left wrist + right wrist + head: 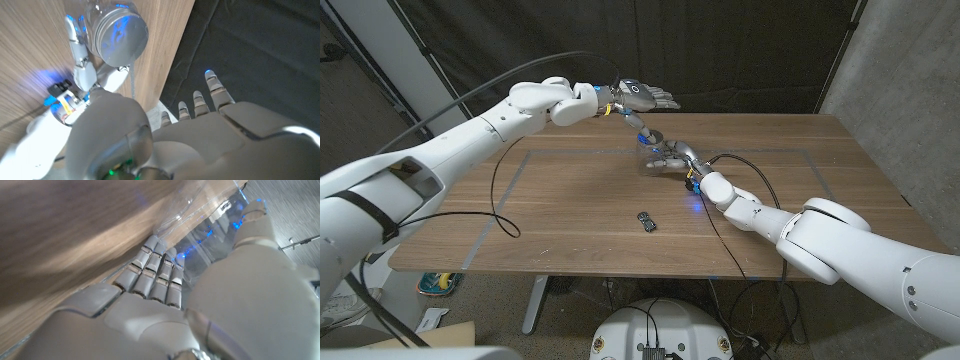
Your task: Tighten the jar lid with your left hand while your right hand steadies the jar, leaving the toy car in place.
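One jar (650, 158) upright, lid (120, 36) up; right hand (678, 160) grips it; left hand (645, 96) above, fingers spread.

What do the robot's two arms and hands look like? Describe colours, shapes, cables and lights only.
Both arms have smooth, rounded white shells. The left hand and right hand are silver-grey with segmented metallic fingers. Thin black cables loop off the arms, and small blue lights glow at the right wrist.
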Robot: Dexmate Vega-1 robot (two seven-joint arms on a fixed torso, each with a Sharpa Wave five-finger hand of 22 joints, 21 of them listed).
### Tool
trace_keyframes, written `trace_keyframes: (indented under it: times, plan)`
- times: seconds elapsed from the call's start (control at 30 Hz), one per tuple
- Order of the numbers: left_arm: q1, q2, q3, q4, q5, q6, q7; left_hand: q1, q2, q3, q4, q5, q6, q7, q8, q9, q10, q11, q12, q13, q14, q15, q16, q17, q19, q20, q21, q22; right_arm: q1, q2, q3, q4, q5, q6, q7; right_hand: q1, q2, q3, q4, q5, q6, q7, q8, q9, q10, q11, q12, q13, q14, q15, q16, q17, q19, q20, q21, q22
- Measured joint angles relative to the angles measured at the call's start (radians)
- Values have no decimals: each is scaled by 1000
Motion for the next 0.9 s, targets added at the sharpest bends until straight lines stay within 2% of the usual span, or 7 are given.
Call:
trace_keyframes:
  times: [0.17, 0.37, 0.43, 0.6, 0.73, 0.8, 0.9]
  plan:
    - [52, -13, -65, -22, -132, 72, -57, -8, 8, 0, 0, -1, -5, 5, 0, -4, 0, 0, -4, -5, -2, 2, 0, -2, -14, -3, 0, 0, -5, -15, 5, -20, -7, 11, 16, -7, 58, -25, 25, -1, -134, 13, -68, -5, -102, 25, -61, -19, -93, 12, -76, -3, -57, 14, -13, -8]
    - [110, -23, -133, -45, -270, 136, -96, -12, 12, 0, 0, -1, -5, 12, 0, -5, 8, 8, -4, -5, -2, 2, 0, -5, -29, 3, 0, 0, -25, -59, 23, -102, -16, -7, 69, 4, 169, -86, 75, 34, -350, 37, -197, -20, -244, 47, -159, -52, -239, 18, -94, -67, -156, 107, -59, -13]
    - [133, -24, -159, -55, -316, 158, -106, -12, 12, 0, 0, -1, -5, 13, 0, -5, 7, 15, -4, -9, -6, 6, 0, -6, -35, -2, 0, 0, -32, -71, 29, -127, -16, -17, 83, -52, 160, -111, 100, 48, -393, 41, -229, -23, -289, 56, -192, -62, -292, 25, -94, -86, -180, 131, -83, -11]
    - [172, -21, -196, -77, -403, 204, -113, -12, 12, 0, 0, -1, -5, 23, 0, -8, 6, 17, -4, -9, -10, 10, 0, -9, -50, 0, 0, 0, -52, -109, 54, -209, -7, -52, 138, -181, 90, -185, 144, 58, -458, 32, -274, -24, -364, 55, -253, -80, -418, 45, -94, -122, -238, 123, -152, -14]
    - [208, -14, -227, -98, -472, 236, -108, -16, 16, -4, -4, -9, -5, 23, 0, -9, 6, 17, -4, -9, -13, 13, 8, -9, -57, 0, 0, 0, -71, -134, 79, -261, 11, -71, 183, -241, 65, -223, 164, 58, -468, 28, -279, -24, -380, 57, -269, -86, -464, 53, -94, -139, -269, 137, -171, -16]
    - [231, -9, -247, -111, -510, 255, -98, -17, 17, -4, -4, -9, -5, 23, 0, -9, 9, 20, -4, -10, -13, 13, 8, -13, -59, -2, 0, 0, -83, -147, 96, -291, 23, -71, 201, -256, 63, -232, 172, 58, -471, 31, -279, -24, -385, 63, -273, -86, -467, 56, -94, -143, -321, 190, -171, -16]
    - [231, -9, -247, -111, -562, 279, -79, -17, 17, -4, -4, -9, -5, 23, 4, -9, 4, 25, -4, -14, -13, 13, 8, -14, -68, 0, 0, 0, -100, -162, 117, -324, 23, -71, 201, -284, 65, -245, 185, 58, -471, 31, -279, -24, -387, 65, -276, -87, -480, 68, -94, -149, -335, 204, -183, -16]
